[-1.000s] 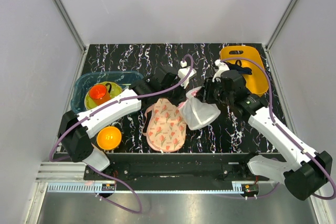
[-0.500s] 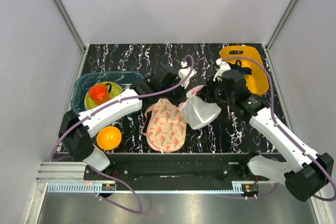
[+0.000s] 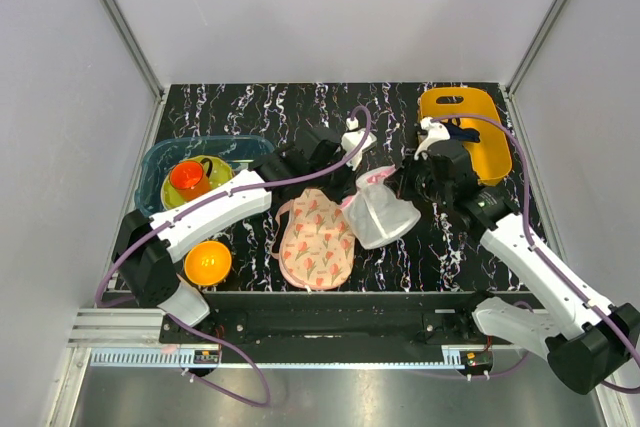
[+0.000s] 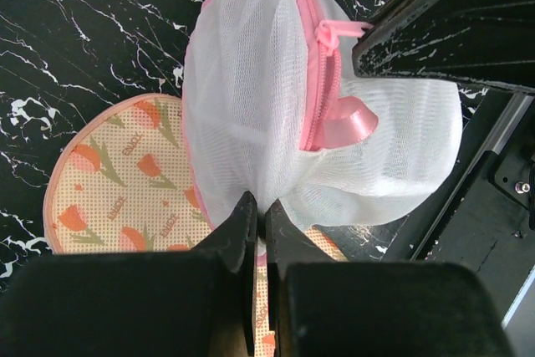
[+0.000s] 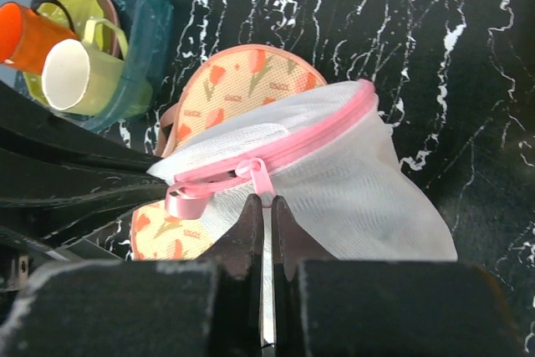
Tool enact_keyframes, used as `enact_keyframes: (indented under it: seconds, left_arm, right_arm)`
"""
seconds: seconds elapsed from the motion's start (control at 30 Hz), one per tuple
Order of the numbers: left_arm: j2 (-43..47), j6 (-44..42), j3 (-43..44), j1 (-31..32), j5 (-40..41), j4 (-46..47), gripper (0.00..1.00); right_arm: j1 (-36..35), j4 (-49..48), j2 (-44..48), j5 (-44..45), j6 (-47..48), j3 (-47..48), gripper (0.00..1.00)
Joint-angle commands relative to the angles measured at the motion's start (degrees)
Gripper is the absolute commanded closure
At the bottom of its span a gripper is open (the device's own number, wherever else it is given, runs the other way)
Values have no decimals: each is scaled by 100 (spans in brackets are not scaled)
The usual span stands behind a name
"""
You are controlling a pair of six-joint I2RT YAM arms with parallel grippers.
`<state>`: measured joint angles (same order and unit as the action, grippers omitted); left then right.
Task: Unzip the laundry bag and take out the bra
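The laundry bag (image 3: pixel 380 215), white mesh with a pink zipper round its rim, is held up off the black marbled table between both arms. My left gripper (image 4: pixel 261 206) is shut on a pinch of the bag's mesh (image 4: pixel 251 98) at its lower edge. My right gripper (image 5: pixel 267 200) is shut on the pink zipper pull (image 5: pixel 262 178), beside a pink ribbon loop (image 5: pixel 185 200). In the top view the right gripper (image 3: pixel 402 180) meets the bag from the right and the left gripper (image 3: pixel 347 171) from the upper left. The zipper looks partly open. The bra is hidden.
A floral peach pad (image 3: pixel 315 237) lies flat under and to the left of the bag. A teal bin (image 3: pixel 200 144) at left holds an orange cup (image 3: pixel 188 177) and a green plate. An orange bowl (image 3: pixel 207 262) sits near the left base. A yellow basket (image 3: pixel 470 99) with a dark garment (image 3: pixel 457 131) stands back right.
My right gripper has closed its jaws onto the zipper pull and its wrist has shifted slightly right. The left gripper and the bag have stayed nearly still.
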<state>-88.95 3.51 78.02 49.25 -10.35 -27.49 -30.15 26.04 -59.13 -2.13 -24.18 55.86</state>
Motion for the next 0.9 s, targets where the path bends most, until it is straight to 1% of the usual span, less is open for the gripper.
enact_keyframes:
  seconds: [0.0,0.13,0.2,0.23,0.27,0.33,0.37,0.4,0.43,0.47,0.5,0.53,0.6,0.67,0.73,0.8,0.87]
  left_arm:
    - [106,-52,179,23,-143,182,100]
    - [158,-192,100,31,-248,226,100]
    - [185,-315,64,32,-318,357,100]
    - [141,-524,99,32,-362,393,100]
    - [97,-587,152,32,-484,463,100]
    - [-104,-641,450,32,-608,472,83]
    - [-184,-650,555,32,-800,437,69]
    - [-254,-650,809,23,-906,376,45]
    - [-394,-693,925,23,-1029,280,34]
    - [-448,-737,1082,23,-1248,53,28]
    - [-492,-738,1188,14,-1302,-37,24]
    - [-509,-729,1320,5,-1355,-99,23]
    - [-422,-711,1321,-47,-1443,-134,21]
    - [-247,-615,1146,-83,-1706,111,18]
    - [-185,-553,936,-74,-1812,356,17]
    - [-272,-492,908,-74,-1743,393,17]
    - [-439,-430,995,-83,-1427,402,18]
  right_arm:
    - [27,67,104,608,151,-22,100]
    - [115,269,244,960,230,-31,100]
    - [211,418,420,899,169,100,100]
    - [211,550,551,829,134,171,100]
    - [211,586,613,654,99,232,100]
    - [220,630,701,390,-103,347,100]
    - [212,630,710,84,-235,347,100]
    - [211,621,728,-14,-314,304,100]
    - [211,595,719,-94,-358,242,100]
    - [211,604,736,-155,-437,189,100]
    - [220,604,763,-147,-455,76,100]
    - [220,656,833,-139,-456,22,100]
    - [220,700,956,-121,-464,-65,100]
    - [211,727,1096,-147,-429,-66,100]
    - [220,797,1115,-139,-386,-49,100]
    - [212,902,1080,-7,-306,-13,100]
    - [211,1016,1053,317,-254,-5,100]
